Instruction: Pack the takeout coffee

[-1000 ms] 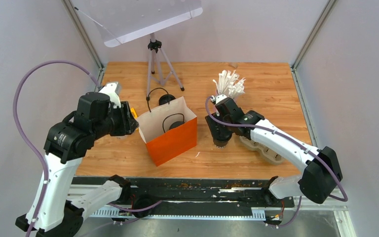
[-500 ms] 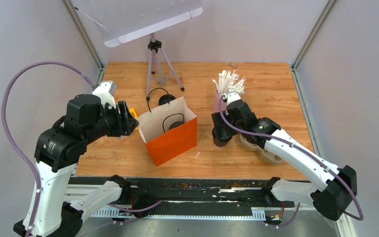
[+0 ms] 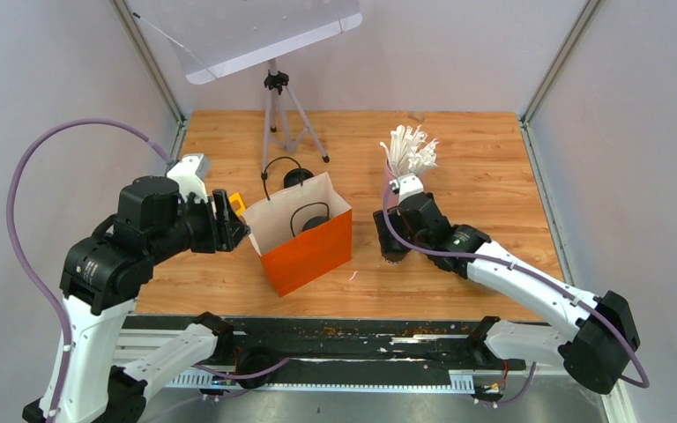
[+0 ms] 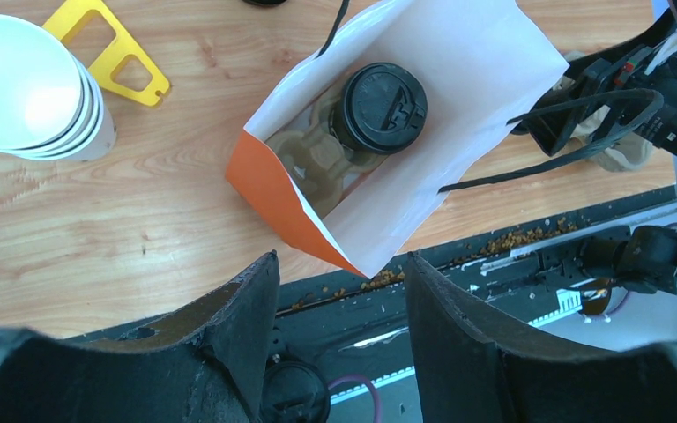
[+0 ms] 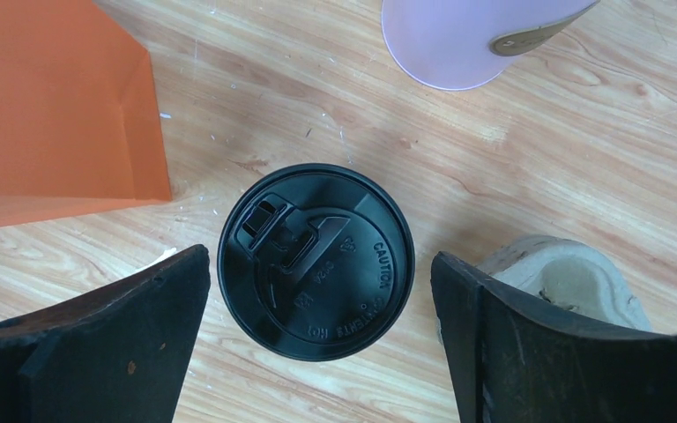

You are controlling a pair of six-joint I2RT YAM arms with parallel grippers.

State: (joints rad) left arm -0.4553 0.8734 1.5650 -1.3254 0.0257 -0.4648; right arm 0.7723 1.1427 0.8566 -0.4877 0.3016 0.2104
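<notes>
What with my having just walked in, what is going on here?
Two robot arms are packing takeout coffee. One lidded cup already sits in a pulp tray inside the orange bag. The right gripper is open astride a second lidded cup standing on the table beside the bag, not touching it. The left gripper hovers open near the bag, holding nothing.
</notes>
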